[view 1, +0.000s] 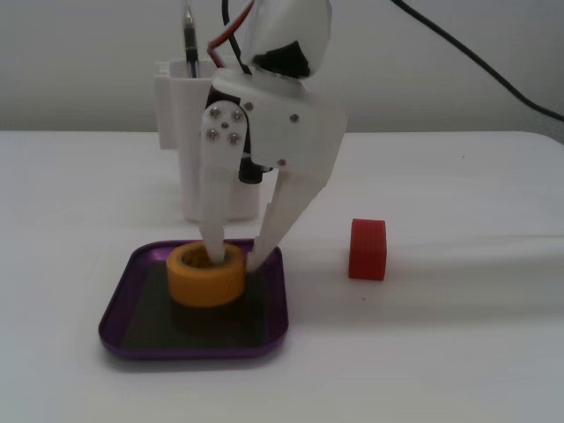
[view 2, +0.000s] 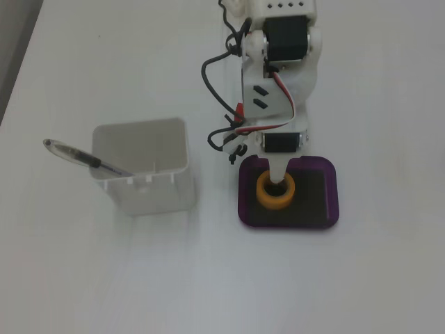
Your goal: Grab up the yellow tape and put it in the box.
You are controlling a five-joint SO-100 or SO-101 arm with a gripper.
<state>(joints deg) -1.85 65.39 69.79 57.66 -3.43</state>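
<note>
One yellow tape (view 1: 205, 275) sits in one box (view 1: 119, 310); one claw (view 1: 234, 256) straddles its wall, grip unclear, fingertips partly hidden.

Yellow tape (view 2: 275, 195) sits inside the purple box (view 2: 330, 209), gripper (view 2: 277, 182) reaching into its core
</note>
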